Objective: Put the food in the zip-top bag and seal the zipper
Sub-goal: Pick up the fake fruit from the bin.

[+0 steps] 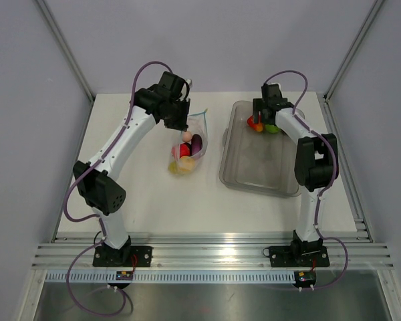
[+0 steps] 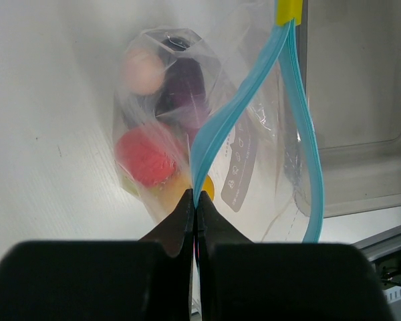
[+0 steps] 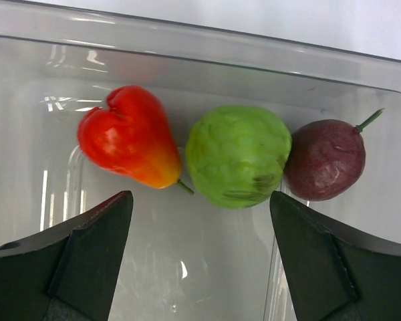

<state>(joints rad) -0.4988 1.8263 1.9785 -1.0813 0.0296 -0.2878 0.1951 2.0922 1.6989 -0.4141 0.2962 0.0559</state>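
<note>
Step in hand: the bag is being filled. Some food is in it, and three pieces are left in the bin, so the sealing is not yet begun.
Left gripper [image 2: 196, 200]: it is pinched shut on the zipper [image 2: 220, 127], and one side of the bag's mouth is held up.
Right gripper [image 3: 199, 207]: its fingers are spread wide. Nothing is held. It hangs over the three pieces in the bin.
Zip-top bag [image 1: 190, 144]: it is found near the middle of the table [image 1: 154, 200], a bit toward the far edge. It is clear and crinkly, and its mouth is open.
Zipper look: two thin light-blue strips are seen, apart along most of their length, with a yellow tab [image 2: 289, 10] at the far end.
Food in the bag: a pink ball [image 2: 142, 72], a purple piece [image 2: 187, 90], a red piece [image 2: 146, 157] and a bit of yellow [image 1: 180, 167] are seen through the plastic.
Food left: a red fruit [image 3: 130, 137], a green fruit [image 3: 237, 157] and a dark purple fruit [image 3: 325, 159] are lined up at the far end of the grey bin [image 1: 230, 180], toward the far right corner.
Next move, as judged: one piece is to be picked up. The green fruit is in the middle, packed close between the other two, so an end piece may be easier to grab. The mouth must be kept open for the drop.
</note>
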